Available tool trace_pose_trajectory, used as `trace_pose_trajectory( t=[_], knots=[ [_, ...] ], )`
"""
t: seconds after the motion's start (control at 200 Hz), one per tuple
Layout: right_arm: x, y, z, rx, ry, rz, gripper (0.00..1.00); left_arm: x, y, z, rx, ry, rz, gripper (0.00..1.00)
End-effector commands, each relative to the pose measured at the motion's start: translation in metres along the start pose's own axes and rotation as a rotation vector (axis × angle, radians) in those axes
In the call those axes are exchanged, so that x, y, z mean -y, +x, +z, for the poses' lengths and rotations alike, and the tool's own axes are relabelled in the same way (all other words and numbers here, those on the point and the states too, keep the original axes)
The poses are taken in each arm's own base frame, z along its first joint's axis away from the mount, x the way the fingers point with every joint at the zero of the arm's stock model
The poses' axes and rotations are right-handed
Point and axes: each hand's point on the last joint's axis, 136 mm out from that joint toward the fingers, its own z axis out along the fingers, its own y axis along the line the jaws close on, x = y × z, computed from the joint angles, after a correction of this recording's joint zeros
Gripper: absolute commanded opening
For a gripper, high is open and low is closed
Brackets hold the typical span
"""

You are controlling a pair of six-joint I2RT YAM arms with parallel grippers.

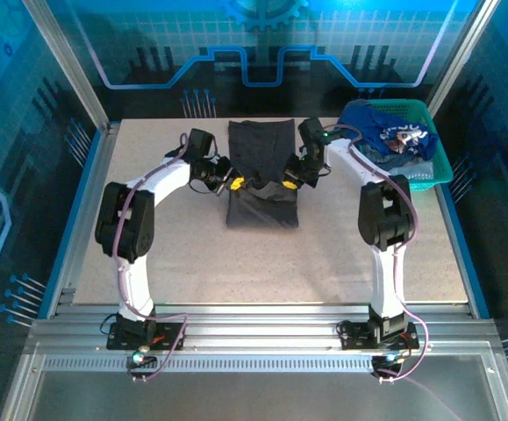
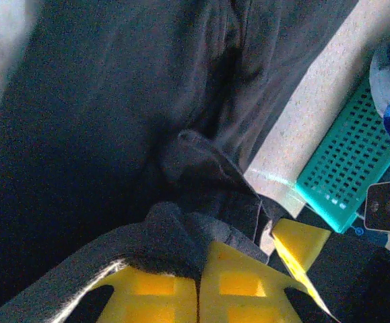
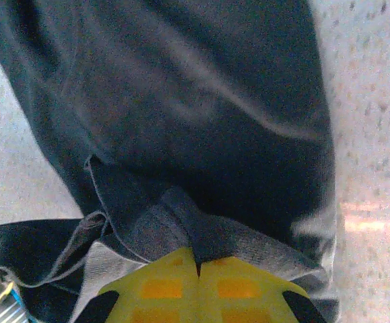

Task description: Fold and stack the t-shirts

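top external: the charcoal shirt (image 1: 262, 167) lies mid-table toward the back, narrowed into a long strip, with both arms meeting over its middle.
left gripper (image 1: 235, 184): sits on the shirt's left edge. On the left wrist cam the yellow pads (image 2: 161, 289) look pressed together, with a bunch of dark cloth pinched at the tips.
right gripper (image 1: 289, 183): same deal on the right edge. The jaws are closed tight on a fold of the shirt, easy to see on the right wrist cam.
step: pretty sure this is the crosswise fold. Both grips sit right where the darker far part meets the greyer near part.
next move: my guess is the right edge gets let go first, while the left grip holds on a bit longer. The cloth is floppy, so one side pulling ahead would skew the whole thing.
other shirts: a blue shirt (image 1: 385, 132) with pale print and some paler ones are heaped in the teal basket (image 1: 442, 167) at the back right, well apart from the fold.
progress: early days imo, one shirt in work and the rest waiting in the basket.
table (image 1: 192, 254): pale speckled top, looks matte and flat.
room: blue-lit walls with a printed circuit-and-gear pattern, and aluminium rails around the table.
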Motion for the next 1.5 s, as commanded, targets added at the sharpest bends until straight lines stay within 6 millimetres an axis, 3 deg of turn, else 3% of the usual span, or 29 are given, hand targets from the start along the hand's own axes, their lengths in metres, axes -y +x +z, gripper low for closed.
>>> trace_pose_trajectory(
  t=[0.0, 0.1, 0.14, 0.16, 0.22, 0.3, 0.425, 0.52, 0.68, 0.86, 1.015, 1.1, 1.276, 1.406, 1.496],
  knots=[
    [0.003, -0.016, 0.002, -0.001, 0.016, -0.008, 0.12, 0.013, -0.015, 0.001, 0.0, 0.017, 0.04, 0.21],
    [-0.005, -0.027, -0.005, 0.027, -0.002, -0.046, 0.46, 0.016, -0.018, -0.008, 0.031, -0.011, 0.067, 0.55],
    [-0.006, -0.028, -0.011, 0.044, -0.004, -0.058, 0.53, 0.014, -0.014, -0.012, 0.034, -0.019, 0.075, 0.66],
    [-0.006, -0.027, -0.015, 0.051, -0.003, -0.063, 0.55, 0.012, -0.012, -0.014, 0.034, -0.026, 0.077, 0.79],
    [-0.003, -0.023, -0.029, 0.076, 0.002, -0.07, 0.58, 0.001, -0.003, -0.024, 0.041, -0.056, 0.083, 0.82],
    [0.003, -0.008, -0.045, 0.104, 0.003, -0.076, 0.59, -0.028, 0.013, -0.039, 0.057, -0.124, 0.067, 0.76],
    [0.028, 0.039, -0.044, 0.064, 0.006, -0.041, 0.58, -0.067, 0.047, -0.044, 0.029, -0.136, -0.017, 0.65],
    [0.044, 0.071, -0.033, 0.023, -0.031, -0.007, 0.58, -0.096, 0.065, -0.035, -0.012, -0.157, -0.078, 0.59],
    [0.055, 0.096, -0.012, -0.036, -0.1, 0.032, 0.6, -0.119, 0.074, -0.012, -0.058, -0.123, -0.181, 0.54],
    [0.064, 0.106, 0.016, -0.121, -0.088, 0.054, 0.58, -0.117, 0.07, 0.005, -0.067, -0.108, -0.182, 0.54],
    [0.066, 0.107, 0.027, -0.128, -0.06, 0.067, 0.55, -0.111, 0.068, 0.017, -0.074, -0.108, -0.166, 0.49],
    [0.066, 0.104, 0.032, -0.133, -0.047, 0.073, 0.47, -0.109, 0.065, 0.026, -0.071, -0.103, -0.165, 0.38],
    [0.07, 0.098, 0.035, -0.122, -0.008, 0.077, 0.24, -0.103, 0.052, 0.027, -0.015, -0.098, -0.148, 0.0],
    [0.076, 0.091, 0.027, -0.073, 0.048, 0.068, 0.07, -0.111, 0.059, 0.015, -0.001, -0.137, -0.14, 0.0],
    [0.083, 0.09, 0.015, -0.033, 0.109, 0.037, 0.0, -0.121, 0.071, 0.002, -0.003, -0.165, -0.122, 0.0]
  ],
)
